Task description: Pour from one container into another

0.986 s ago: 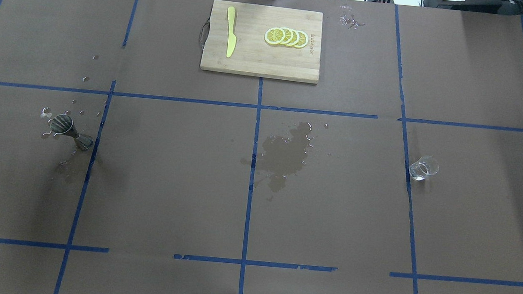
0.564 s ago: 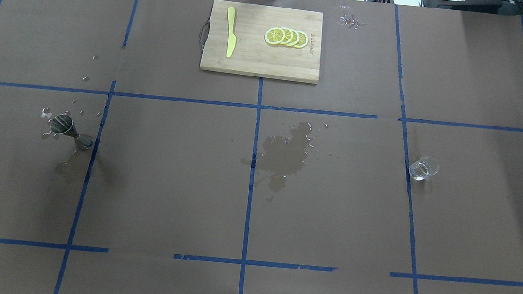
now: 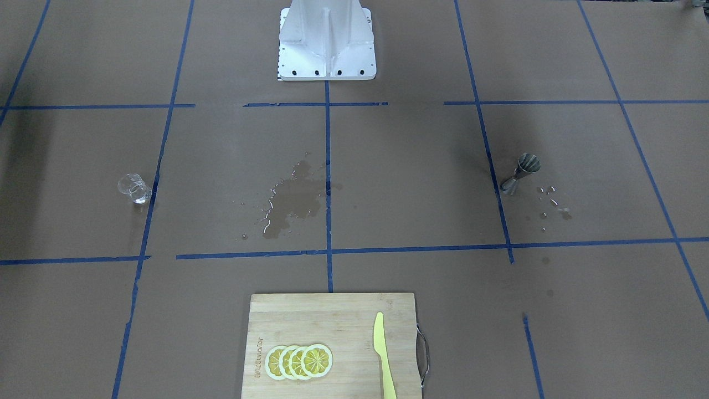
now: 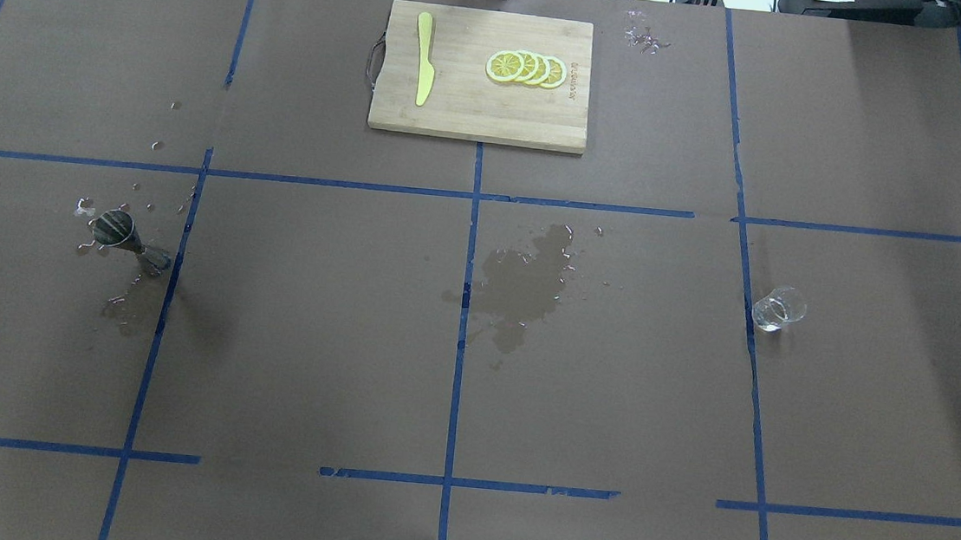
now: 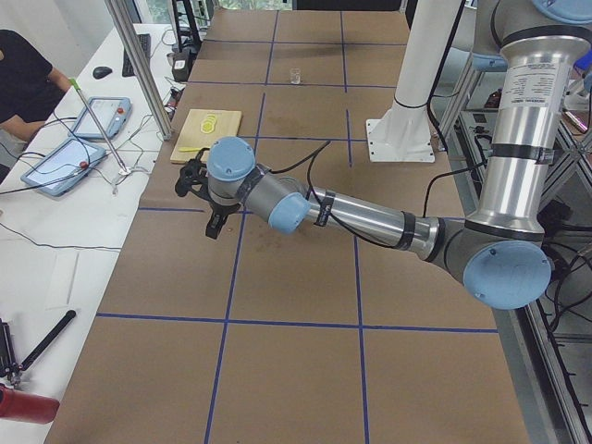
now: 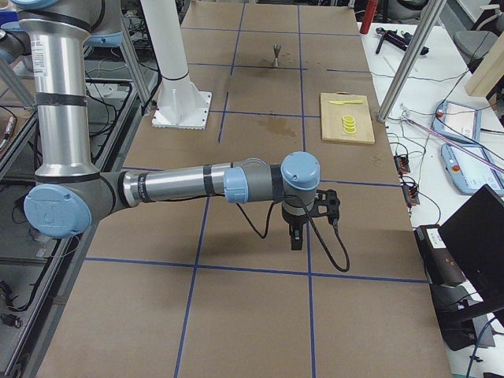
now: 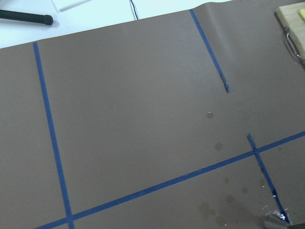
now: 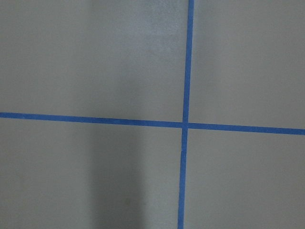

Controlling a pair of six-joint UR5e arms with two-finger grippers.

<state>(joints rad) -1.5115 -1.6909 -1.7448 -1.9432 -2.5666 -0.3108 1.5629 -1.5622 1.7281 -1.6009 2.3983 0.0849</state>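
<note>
Seems hardly begun: no hold on cup [image 4: 778,309], standing at table's right, nor on jigger [image 4: 128,237], well apart at left. Left gripper [image 5: 212,225] and right gripper [image 6: 296,239] open. Left to do: grasp, carry, pour.

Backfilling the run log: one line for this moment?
small clear glass cup: upright, free | silvery metal hourglass jigger: upright, free | left gripper: open | right gripper: open | wet patch: mid-table

Clear glass cup [image 4: 779,309] stands upright, well apart from the upright metal jigger [image 4: 131,241]
</note>
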